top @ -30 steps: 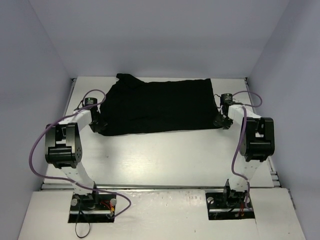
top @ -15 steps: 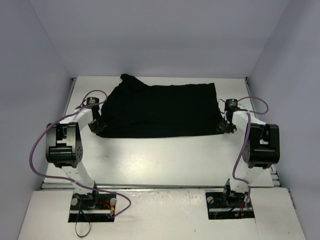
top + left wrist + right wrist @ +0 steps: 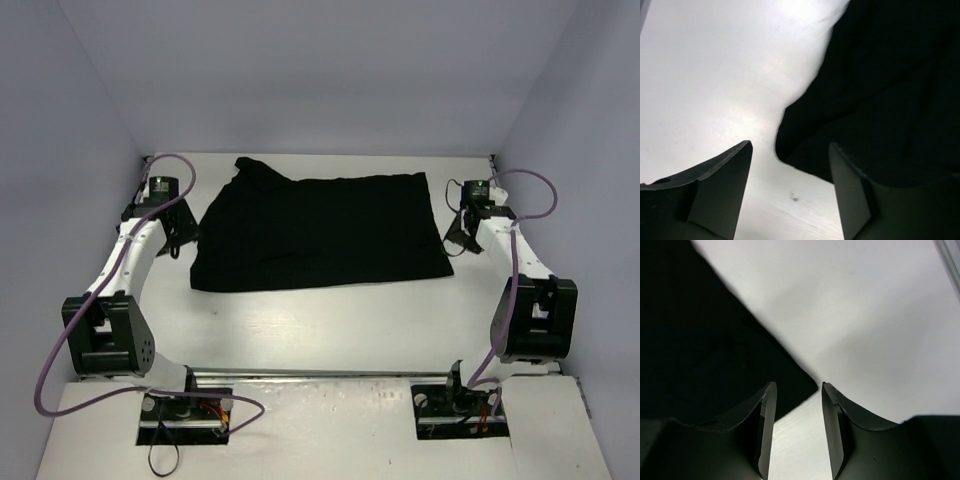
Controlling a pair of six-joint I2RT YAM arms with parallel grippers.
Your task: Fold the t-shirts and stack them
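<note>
Black cloth, the t-shirt [image 3: 320,230], is laid spread and mostly flat on the white table [image 3: 320,325]. Its near hem is set slightly askew, the left end lying nearer than the right. If the fold is begun from that hem without it being squared, a crooked fold is to be expected.

Just beside the shirt's left edge the left gripper [image 3: 172,228] is held with its fingers spread and nothing pinched. In the left wrist view a rounded lobe of the edge lies between the fingers of the left gripper [image 3: 790,147]. Just beside the shirt's right edge the right gripper [image 3: 462,228] is likewise parted and empty, and a pointed corner of cloth shows in the gap of the right gripper [image 3: 798,387]. Whether either pair touches the cloth cannot be told.

Only a thin margin of cloth sits within each gap, so a shallow pinch could be made and the soft fabric could slip out on lifting. One layer alone might also be caught.

At the shirt's far-left corner the cloth is bunched and wrinkled. That lump could be trapped inside the fold, and a lopsided stack would result.
</note>
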